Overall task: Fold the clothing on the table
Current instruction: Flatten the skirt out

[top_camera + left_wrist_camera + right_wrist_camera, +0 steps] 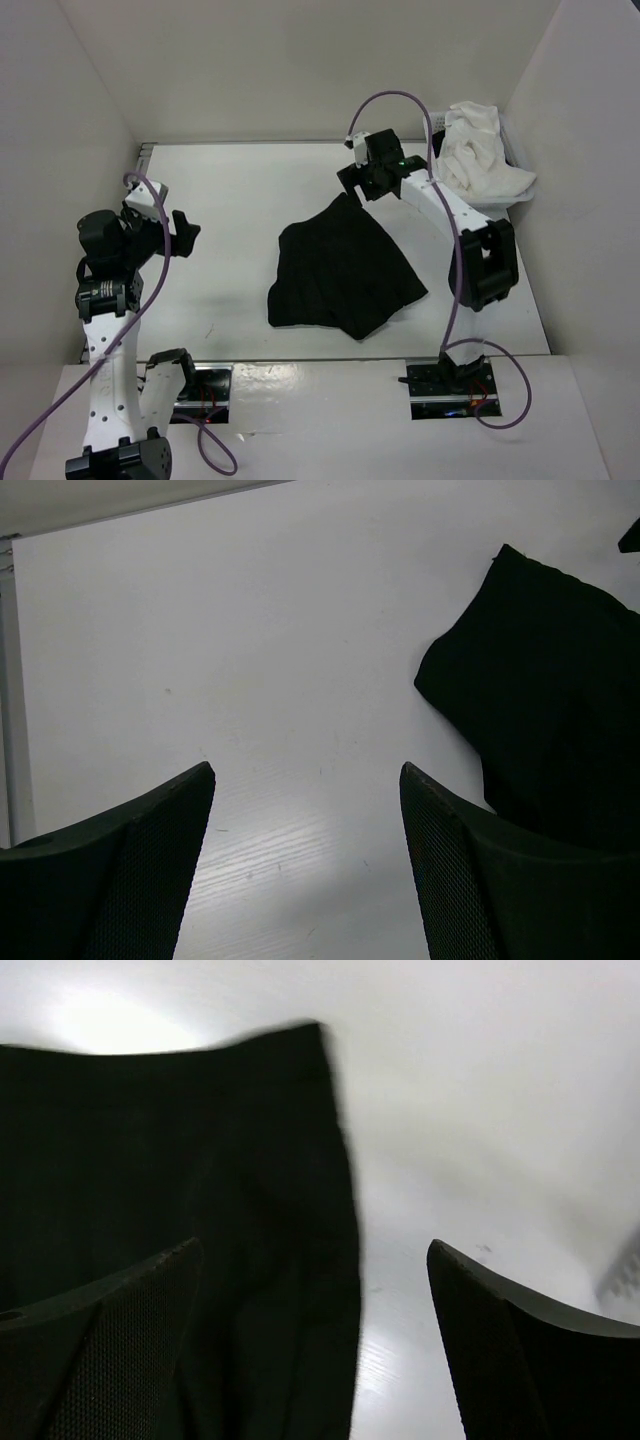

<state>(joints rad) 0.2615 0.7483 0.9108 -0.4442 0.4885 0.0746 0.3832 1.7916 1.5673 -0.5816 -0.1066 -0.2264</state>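
The clothing (340, 265), a black skirt, lies crumpled in the middle of the white table (230, 190), one corner pointing to the far right. My right gripper (358, 183) hovers just over that far corner. In the right wrist view its jaws stand wide apart (313, 1245); the skirt (200, 1160) lies below them with its edge running between the fingers, nothing pinched. My left gripper (188, 232) is raised well left of the skirt. It is open (305, 770) over bare tabletop, with the skirt (560, 680) off to its right.
A white cloth (478, 155) is heaped in a small basket (522, 158) at the far right corner. White walls enclose the table on three sides. A thin metal rail (15, 680) runs along the left edge. Purple cables trail from both arms.
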